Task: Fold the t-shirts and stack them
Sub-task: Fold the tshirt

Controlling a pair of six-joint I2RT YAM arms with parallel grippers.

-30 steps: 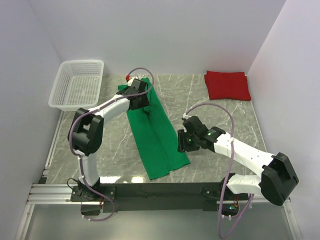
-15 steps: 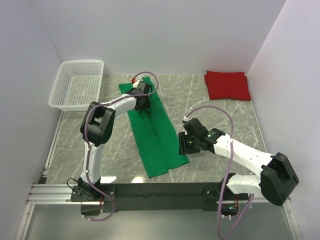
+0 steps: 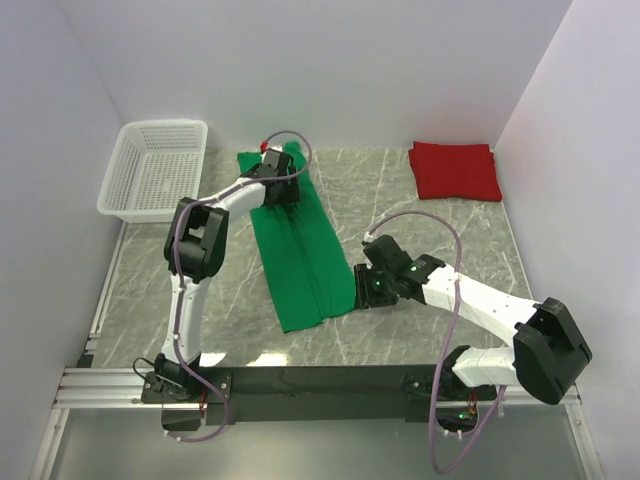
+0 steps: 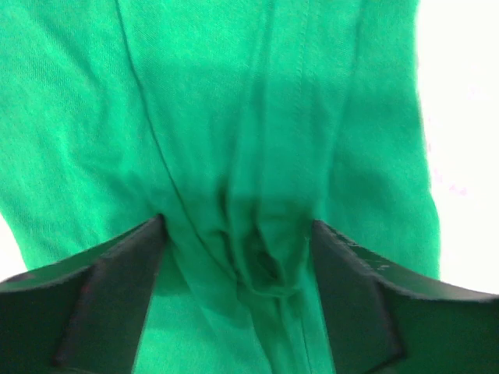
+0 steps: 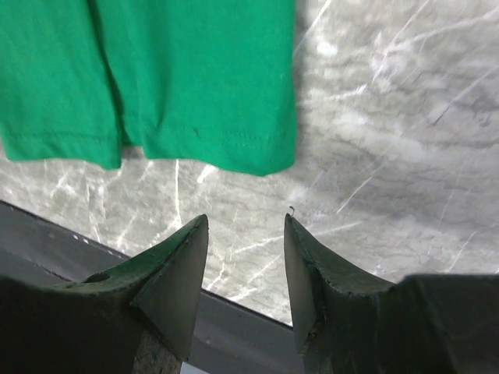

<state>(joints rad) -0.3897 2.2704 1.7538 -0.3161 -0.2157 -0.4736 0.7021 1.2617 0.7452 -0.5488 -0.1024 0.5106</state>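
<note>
We see the green t-shirt (image 3: 295,255) stretched along the worktop (image 3: 430,235), left gripper (image 4: 238,224) spread wide on its 12 o'clock end, right gripper (image 5: 245,220) parted and empty by its 5 o'clock corner.

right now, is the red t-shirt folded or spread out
Folded. The red t-shirt lies as a compact rectangle at the far right of the marble table, with no sleeves sticking out.

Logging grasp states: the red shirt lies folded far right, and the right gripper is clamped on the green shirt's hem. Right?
Not clamped: the right wrist view shows the right gripper open, empty, short of the hem of the green shirt. The red shirt part holds.
</note>
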